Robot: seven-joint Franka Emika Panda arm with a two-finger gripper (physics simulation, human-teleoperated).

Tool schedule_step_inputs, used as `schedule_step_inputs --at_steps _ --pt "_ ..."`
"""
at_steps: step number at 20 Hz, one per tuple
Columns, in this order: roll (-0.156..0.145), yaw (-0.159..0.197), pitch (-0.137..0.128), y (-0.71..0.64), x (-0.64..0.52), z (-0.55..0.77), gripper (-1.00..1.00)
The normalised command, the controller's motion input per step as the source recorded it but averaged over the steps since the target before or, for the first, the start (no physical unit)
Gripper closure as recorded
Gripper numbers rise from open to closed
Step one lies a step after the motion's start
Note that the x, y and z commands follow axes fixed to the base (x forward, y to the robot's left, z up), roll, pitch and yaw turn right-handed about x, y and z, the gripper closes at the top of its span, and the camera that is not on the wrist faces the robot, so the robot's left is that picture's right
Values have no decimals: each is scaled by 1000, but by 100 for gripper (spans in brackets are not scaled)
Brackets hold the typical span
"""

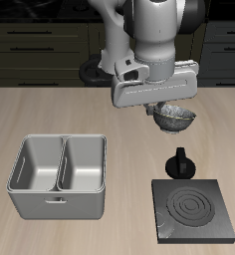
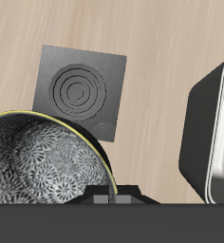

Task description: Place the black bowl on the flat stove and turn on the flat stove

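The black bowl (image 1: 175, 119) hangs under my gripper (image 1: 159, 109), above the table and farther back than the flat stove (image 1: 197, 207). The gripper is shut on the bowl's rim. The stove is a dark square plate with ring marks, lying near the table's front edge, and its black knob (image 1: 180, 162) stands at its back edge. In the wrist view the bowl's speckled inside (image 2: 38, 163) fills the space beside my gripper (image 2: 112, 195), with the flat stove (image 2: 82, 91) beyond it. Nothing rests on the stove.
A grey two-compartment metal tray (image 1: 58, 177) sits on the table beside the stove, a short way off; its wall (image 2: 213, 133) also shows in the wrist view. Dark cabinets stand behind the table.
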Motion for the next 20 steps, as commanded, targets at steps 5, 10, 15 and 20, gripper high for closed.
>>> schedule_step_inputs --at_steps 5,10,15,20 --pt "-20 13 7 81 222 -18 100" --pt "6 19 5 224 236 -24 100" --pt "24 10 5 220 174 -41 100" --pt "16 6 -2 239 148 6 100"
